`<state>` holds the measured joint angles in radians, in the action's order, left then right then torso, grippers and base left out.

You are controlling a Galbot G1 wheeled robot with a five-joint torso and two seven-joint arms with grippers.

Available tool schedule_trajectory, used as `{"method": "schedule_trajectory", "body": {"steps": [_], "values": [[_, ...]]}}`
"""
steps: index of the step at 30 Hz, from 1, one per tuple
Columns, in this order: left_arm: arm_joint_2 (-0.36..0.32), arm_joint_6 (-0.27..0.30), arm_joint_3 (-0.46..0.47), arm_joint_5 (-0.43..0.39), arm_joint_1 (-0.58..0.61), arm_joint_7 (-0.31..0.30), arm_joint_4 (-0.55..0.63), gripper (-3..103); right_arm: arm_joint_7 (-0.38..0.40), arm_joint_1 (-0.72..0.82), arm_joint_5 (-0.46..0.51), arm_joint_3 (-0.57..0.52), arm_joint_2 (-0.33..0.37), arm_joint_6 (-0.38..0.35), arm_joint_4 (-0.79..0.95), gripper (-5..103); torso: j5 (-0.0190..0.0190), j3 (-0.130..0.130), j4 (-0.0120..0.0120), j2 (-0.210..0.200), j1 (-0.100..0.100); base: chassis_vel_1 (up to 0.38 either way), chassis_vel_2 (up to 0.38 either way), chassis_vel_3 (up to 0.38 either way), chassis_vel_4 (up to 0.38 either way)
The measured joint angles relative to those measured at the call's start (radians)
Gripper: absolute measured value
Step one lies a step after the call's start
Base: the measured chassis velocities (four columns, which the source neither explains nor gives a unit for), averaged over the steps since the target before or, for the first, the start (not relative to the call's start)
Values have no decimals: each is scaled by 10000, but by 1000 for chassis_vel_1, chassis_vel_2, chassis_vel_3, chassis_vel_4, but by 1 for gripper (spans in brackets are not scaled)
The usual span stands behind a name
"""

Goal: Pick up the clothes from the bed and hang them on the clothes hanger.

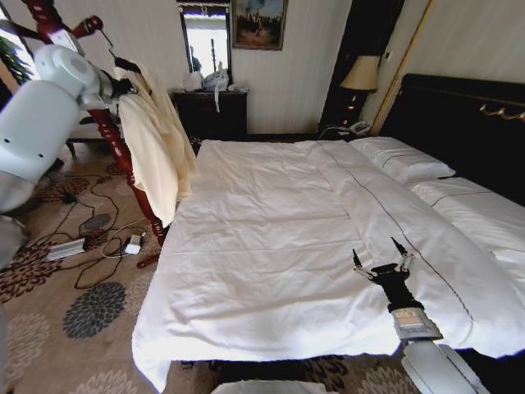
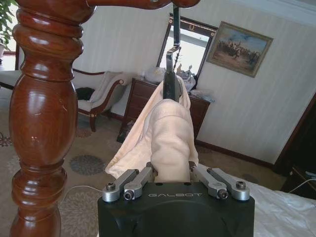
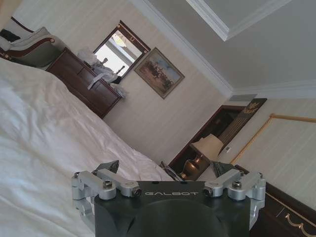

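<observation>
The cream top (image 1: 156, 144) hangs on the black hanger (image 2: 172, 79), whose hook is caught on an arm of the dark-red wooden coat stand (image 1: 123, 156) just beside the bed's (image 1: 271, 246) foot corner. The left hand (image 2: 170, 173) is raised next to the coat stand with the top's fabric between its fingers, clamped on it. The right hand (image 1: 383, 258) rests low over the white duvet, well apart from the coat stand, its fingers spread apart and holding nothing.
</observation>
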<state>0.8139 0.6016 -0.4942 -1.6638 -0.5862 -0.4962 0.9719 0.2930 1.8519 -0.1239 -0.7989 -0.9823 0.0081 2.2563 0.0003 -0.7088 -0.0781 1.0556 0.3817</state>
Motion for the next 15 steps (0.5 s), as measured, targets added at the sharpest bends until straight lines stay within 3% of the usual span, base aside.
{"method": "schedule_trajectory", "body": {"steps": [4,6,7,9,11,15], "values": [[-128,117,78,-77,5,214,163,19,-6,-43,16,48,20,-24,-26,100,-3,-1,1,-1,2,0,0,0,0],[-315,-40,106,-84,-40,639,385,29,-8,-60,12,94,27,-29,-73,100,-6,-2,4,-1,1,0,0,0,0],[-354,-87,122,-134,-81,674,448,34,-8,-60,6,109,26,-30,-86,100,-6,-2,5,0,1,0,0,0,0],[-373,-108,128,-170,-108,685,481,34,-8,-60,0,119,24,-31,-91,100,-5,-1,5,-1,0,0,0,0,0],[-488,-106,141,-523,-225,756,636,51,-8,-97,23,122,-42,-145,-95,100,-4,-2,1,0,0,0,0,0,0],[-656,-78,137,-732,-287,705,880,62,50,-253,341,-11,-58,-452,-37,100,-1,-1,0,0,0,0,0,0,0]]}}
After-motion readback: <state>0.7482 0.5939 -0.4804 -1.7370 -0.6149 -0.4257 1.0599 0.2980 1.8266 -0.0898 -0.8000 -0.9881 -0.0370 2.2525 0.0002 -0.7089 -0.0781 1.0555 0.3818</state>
